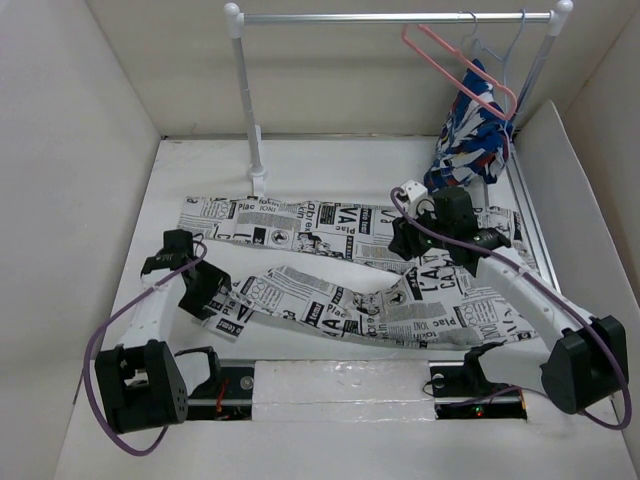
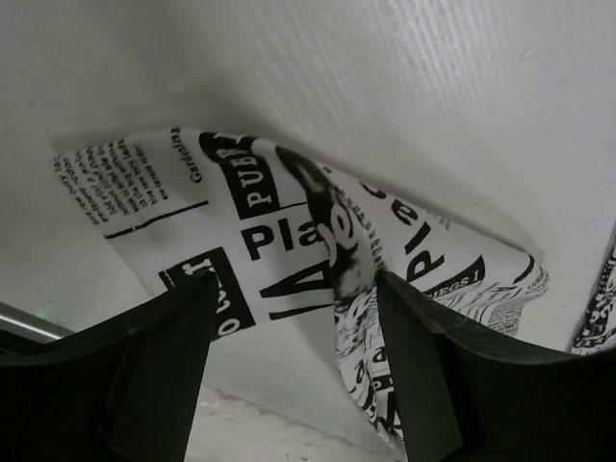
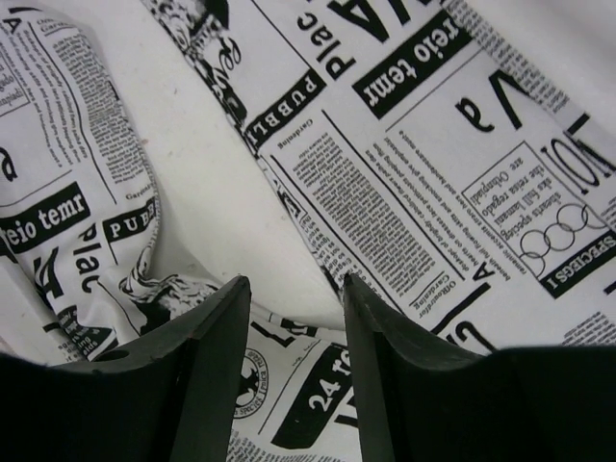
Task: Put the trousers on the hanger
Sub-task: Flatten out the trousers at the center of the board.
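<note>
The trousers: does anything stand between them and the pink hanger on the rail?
Nothing on the table lies between the trousers and the hanger. However, the blue, white and red garment hangs right beside the hanger's lower end on the same rail, so it may crowd the approach.

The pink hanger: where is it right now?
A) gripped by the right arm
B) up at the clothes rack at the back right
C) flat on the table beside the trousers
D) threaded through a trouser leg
B: the pink hanger is up by the clothes rack, next to the patterned garment, well apart from the trousers on the table.
</note>
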